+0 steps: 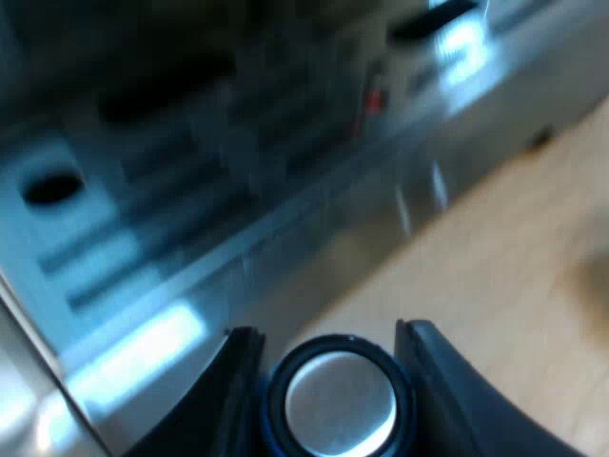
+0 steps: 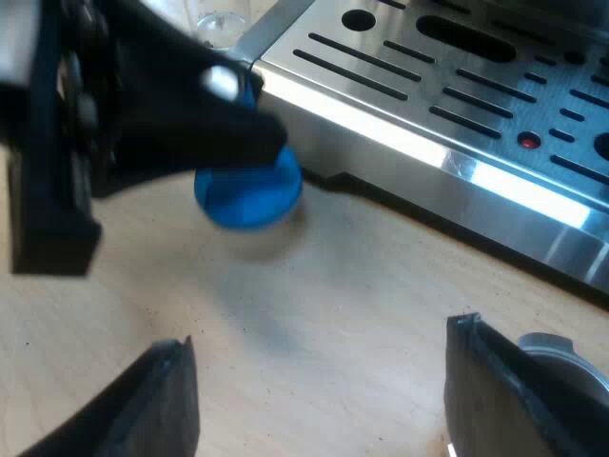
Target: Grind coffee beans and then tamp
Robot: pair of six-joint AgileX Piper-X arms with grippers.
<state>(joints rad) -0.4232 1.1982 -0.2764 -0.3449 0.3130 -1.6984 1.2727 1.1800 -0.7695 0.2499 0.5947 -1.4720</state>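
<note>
My left gripper [image 1: 328, 354] is shut on the blue tamper [image 1: 338, 405], whose round metal face shows between the black fingers. In the right wrist view the same tamper [image 2: 249, 195] hangs just above the wooden table in the left gripper [image 2: 249, 143], close to the corner of the espresso machine's drip tray [image 2: 428, 86]. My right gripper [image 2: 314, 400] stands open low over the table, with bare wood between its fingers. The round metal holder [image 2: 563, 360] lies beside one right finger [image 2: 504, 390], partly hidden by it.
The machine's steel drip tray [image 1: 143, 276] with slots and a small red dot [image 2: 528, 141] runs along the table's wood [image 1: 514, 267]. A clear measuring glass [image 2: 221, 19] stands past the tray's corner, behind the left arm.
</note>
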